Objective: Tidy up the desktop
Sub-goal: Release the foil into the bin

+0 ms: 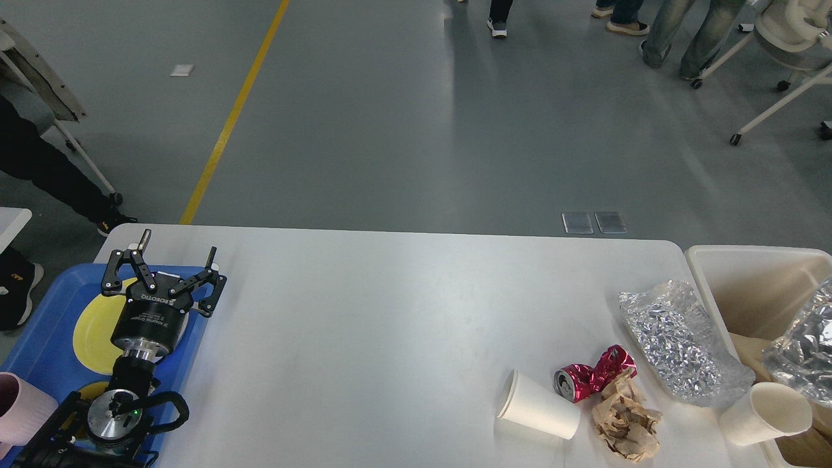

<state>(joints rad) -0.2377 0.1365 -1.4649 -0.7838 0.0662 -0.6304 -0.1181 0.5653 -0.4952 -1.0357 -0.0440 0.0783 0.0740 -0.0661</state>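
**White desktop, litter at its right end**

Your desktop (390, 325) fills the lower view; white, matte, round-cornered; bare across the middle. Near its right edge lie a tipped paper cup (538, 411), a crushed red can (590, 379), crumpled brown paper (625, 419) and a foil bag (679, 343). Your left gripper (174, 255) hangs spread and empty over the blue tray (36, 318); the right one is out of view.

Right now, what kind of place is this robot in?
Probably a big workshop or robot lab, not a home. The floor is smooth grey concrete with a yellow line painted on it, people's legs pass behind the desktop, and a rolling chair stands nearby.
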